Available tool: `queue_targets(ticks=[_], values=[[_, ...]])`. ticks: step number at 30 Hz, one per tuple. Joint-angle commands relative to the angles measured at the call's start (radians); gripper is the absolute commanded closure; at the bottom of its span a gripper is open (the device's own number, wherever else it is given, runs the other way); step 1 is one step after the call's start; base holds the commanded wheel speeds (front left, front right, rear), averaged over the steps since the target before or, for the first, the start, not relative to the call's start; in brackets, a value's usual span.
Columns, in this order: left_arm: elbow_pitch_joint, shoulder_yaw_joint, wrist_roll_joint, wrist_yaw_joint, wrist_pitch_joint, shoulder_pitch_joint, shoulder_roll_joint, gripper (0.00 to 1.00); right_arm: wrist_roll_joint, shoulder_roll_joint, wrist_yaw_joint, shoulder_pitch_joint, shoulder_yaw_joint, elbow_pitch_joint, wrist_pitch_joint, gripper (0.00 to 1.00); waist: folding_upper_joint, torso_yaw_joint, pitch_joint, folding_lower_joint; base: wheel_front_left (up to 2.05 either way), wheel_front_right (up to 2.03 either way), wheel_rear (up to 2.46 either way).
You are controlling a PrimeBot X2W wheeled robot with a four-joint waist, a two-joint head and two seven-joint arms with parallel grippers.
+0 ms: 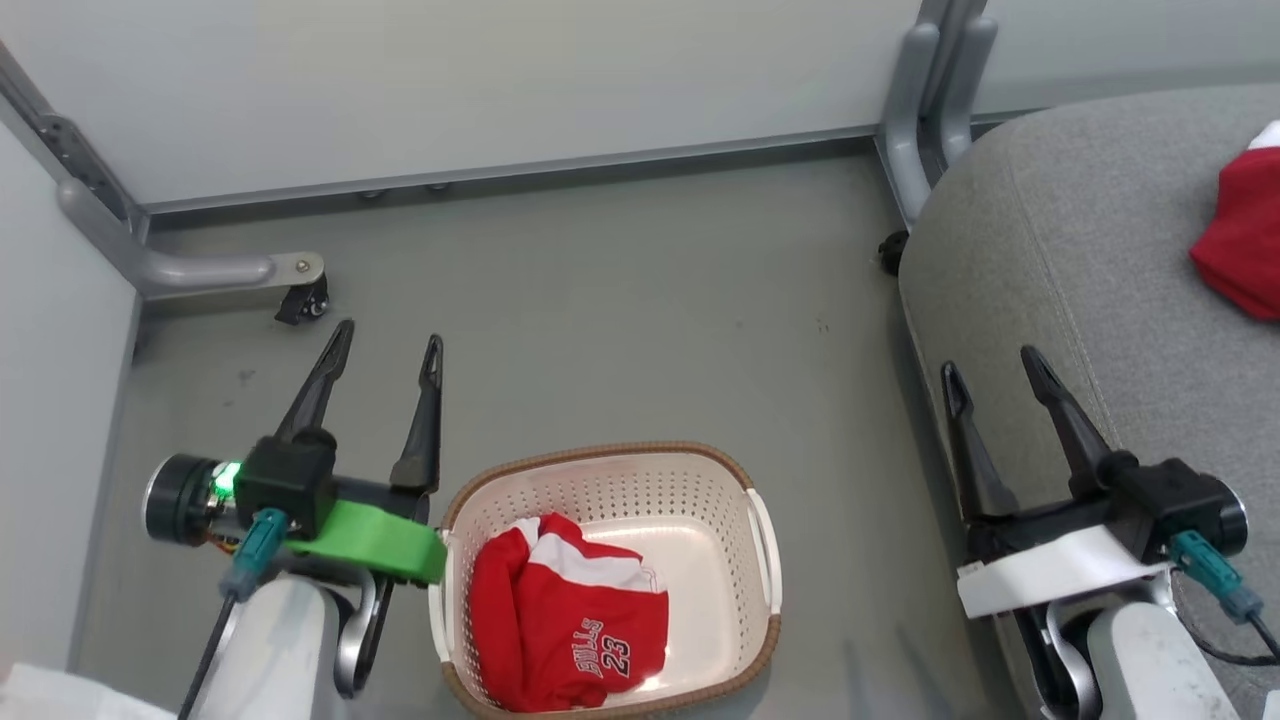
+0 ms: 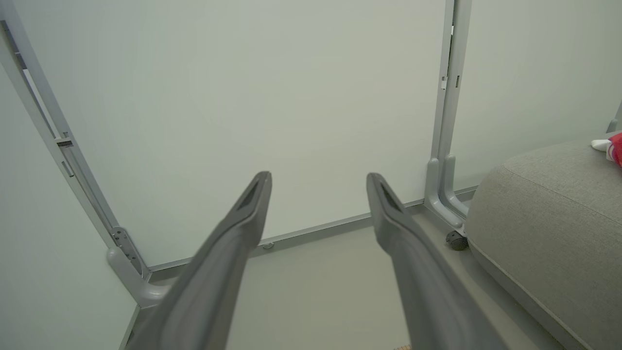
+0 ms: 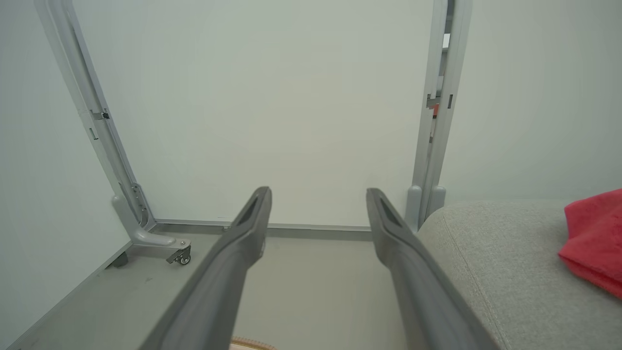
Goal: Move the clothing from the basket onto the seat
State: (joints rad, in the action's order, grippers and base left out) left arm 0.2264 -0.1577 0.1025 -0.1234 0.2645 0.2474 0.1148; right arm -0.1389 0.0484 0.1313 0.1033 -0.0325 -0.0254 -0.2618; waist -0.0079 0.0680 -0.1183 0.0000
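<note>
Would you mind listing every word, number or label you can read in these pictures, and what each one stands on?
"BULLS": white letters on the red jersey lying in the basket.
"23": white number next to that word, on the same jersey.
The red garment on the seat shows no print, and there is no other text to read.

Red garment [image 1: 1240, 245] on the seat [image 1: 1080, 300] is running off the head view's right edge. Crumpled jersey [image 1: 565, 630] is covering the basket [image 1: 600, 485] floor's left half. Tan sliver [image 3: 252, 345] sitting at the right wrist view's bottom edge is probably the basket rim, mostly cropped.
</note>
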Motion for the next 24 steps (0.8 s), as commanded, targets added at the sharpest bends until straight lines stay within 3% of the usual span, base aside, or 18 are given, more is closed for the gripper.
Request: queue_targets(ticks=[1, 12, 24], values=[[0.026, -0.021, -0.013, -0.005, 0.0, 0.046, 0.015, 0.0, 0.008, 0.002, -0.001, 0.03, -0.002, 0.008, -0.003, 0.0, 0.0079, -0.052, -0.081, 0.0, 0.0, 0.0, 0.0], [0.277, -0.231, 0.006, -0.007, 0.0, 0.297, 0.079, 0.0, 0.008, 0.002, -0.001, 0.221, -0.041, 0.049, -0.003, 0.0, 0.0079, -0.164, -0.309, 0.0, 0.0, 0.0, 0.0], [0.591, -0.407, 0.043, -0.008, 0.0, 0.465, 0.123, 0.0, 0.013, 0.002, -0.001, 0.345, -0.064, 0.086, -0.003, 0.0, 0.0079, -0.208, -0.507, 0.0, 0.0, 0.0, 0.0]])
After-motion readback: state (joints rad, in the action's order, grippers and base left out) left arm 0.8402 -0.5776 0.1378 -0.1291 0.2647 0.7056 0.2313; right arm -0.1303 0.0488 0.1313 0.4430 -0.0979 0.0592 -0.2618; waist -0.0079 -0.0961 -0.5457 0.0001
